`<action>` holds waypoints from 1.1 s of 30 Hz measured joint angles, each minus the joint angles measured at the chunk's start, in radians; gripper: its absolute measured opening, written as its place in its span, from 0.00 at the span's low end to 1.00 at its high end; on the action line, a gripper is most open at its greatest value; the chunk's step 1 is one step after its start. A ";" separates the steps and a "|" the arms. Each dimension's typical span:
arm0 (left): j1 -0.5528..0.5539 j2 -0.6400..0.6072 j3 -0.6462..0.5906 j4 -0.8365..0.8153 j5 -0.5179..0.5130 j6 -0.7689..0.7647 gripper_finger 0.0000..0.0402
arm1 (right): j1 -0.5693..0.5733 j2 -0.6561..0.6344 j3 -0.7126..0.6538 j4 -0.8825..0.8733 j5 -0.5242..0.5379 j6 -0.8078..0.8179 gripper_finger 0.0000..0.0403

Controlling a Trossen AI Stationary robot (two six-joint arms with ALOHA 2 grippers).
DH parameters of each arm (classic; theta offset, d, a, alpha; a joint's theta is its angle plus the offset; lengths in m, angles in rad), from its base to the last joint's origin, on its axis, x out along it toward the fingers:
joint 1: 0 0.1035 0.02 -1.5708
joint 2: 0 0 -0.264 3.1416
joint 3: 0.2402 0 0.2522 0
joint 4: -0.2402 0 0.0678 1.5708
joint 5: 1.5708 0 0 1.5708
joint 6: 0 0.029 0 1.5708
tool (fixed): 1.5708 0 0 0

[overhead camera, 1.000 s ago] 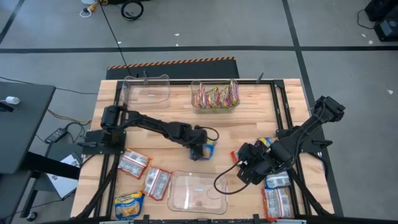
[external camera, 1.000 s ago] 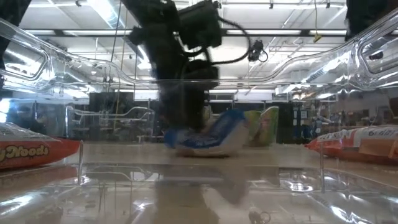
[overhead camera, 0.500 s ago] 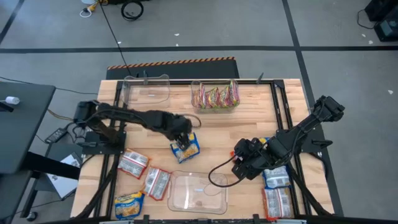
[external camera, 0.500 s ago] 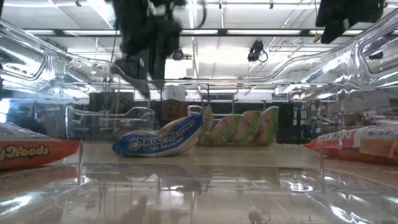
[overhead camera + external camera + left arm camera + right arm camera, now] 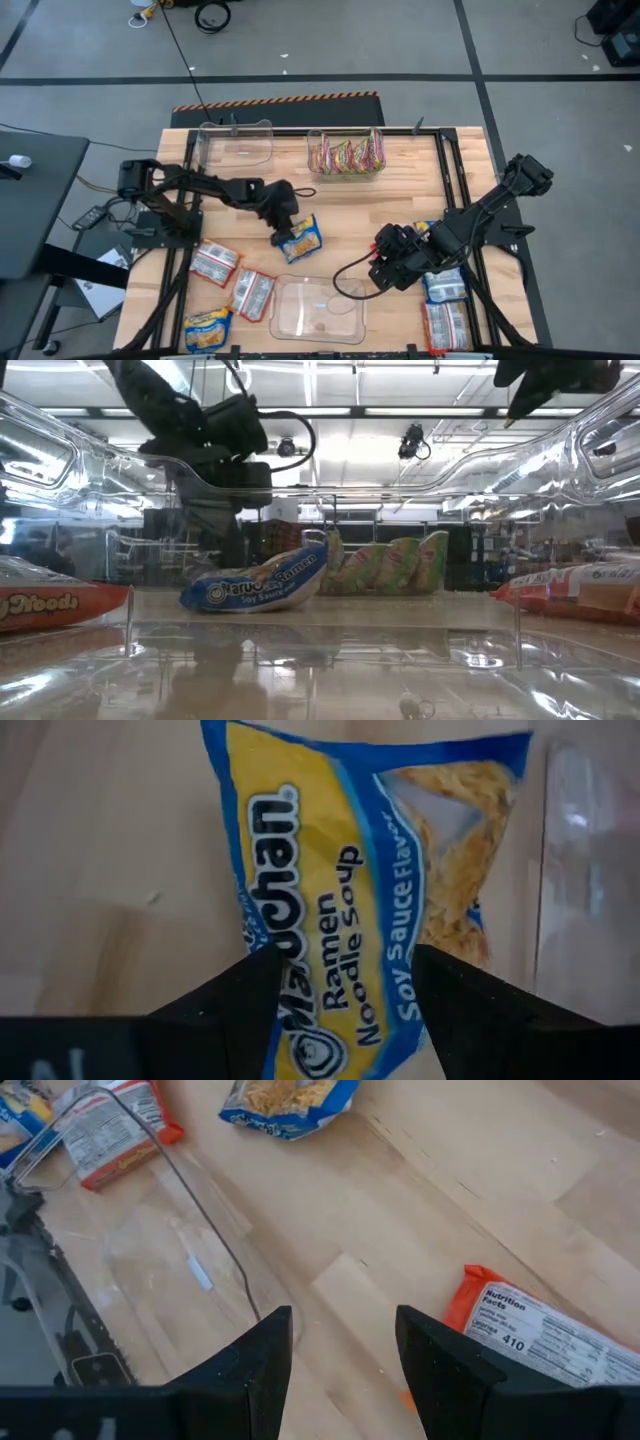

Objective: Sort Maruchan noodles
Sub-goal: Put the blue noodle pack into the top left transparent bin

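Maruchan noodles lie scattered over the wooden table (image 5: pixel 400 200), and the one at issue is a blue-yellow soy sauce packet (image 5: pixel 301 238) lying flat on the wood just behind the clear front bin (image 5: pixel 318 308), toward that bin's left end. In the left wrist view its label reads "Maruchan Ramen Noodle Soup, Soy Sauce Flavor" (image 5: pixel 350 910).

The left gripper (image 5: pixel 279 226) hovers at the packet's left edge, its two dark fingers (image 5: pixel 225 1015) spread apart with the packet showing between them; nothing is clamped. In the low view the packet (image 5: pixel 256 585) rests on the table with one end curled up, and the left arm hangs above and to its left.

The right gripper (image 5: pixel 383 272) sits just right of the front bin, fingers (image 5: pixel 440 1360) parted and empty, above bare wood. An orange packet (image 5: pixel 540 1335) lies face-down beside it, nutrition panel up.

Left of the front bin lie two red-orange packets (image 5: pixel 214 263) (image 5: pixel 253 294) and another blue-yellow one (image 5: pixel 208 328). Right of it, more packets (image 5: pixel 446 312) are stacked near the table's right rail. Behind it, a rear bin (image 5: pixel 346 155) holds a row of green and pink packets standing on edge, and a second rear bin (image 5: pixel 236 142) stands to that bin's left.
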 joint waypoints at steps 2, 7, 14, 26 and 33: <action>-0.003 0.000 -0.019 0.030 0.001 0.045 0.54 | 0.000 0.000 0.000 0.001 0.007 0.006 0.46; -0.003 0.000 -0.044 0.052 0.009 0.094 0.41 | -0.002 0.000 0.000 0.006 0.032 0.007 0.46; 0.050 0.000 -0.038 0.032 0.076 -0.014 0.29 | -0.010 0.000 0.000 0.006 0.049 -0.003 0.46; 0.067 0.058 -0.033 0.049 0.074 -0.007 0.53 | -0.029 0.000 0.000 0.006 0.063 -0.013 0.46; -0.028 0.090 -0.029 0.101 0.029 -0.007 0.46 | -0.033 0.000 0.000 0.012 0.085 -0.018 0.46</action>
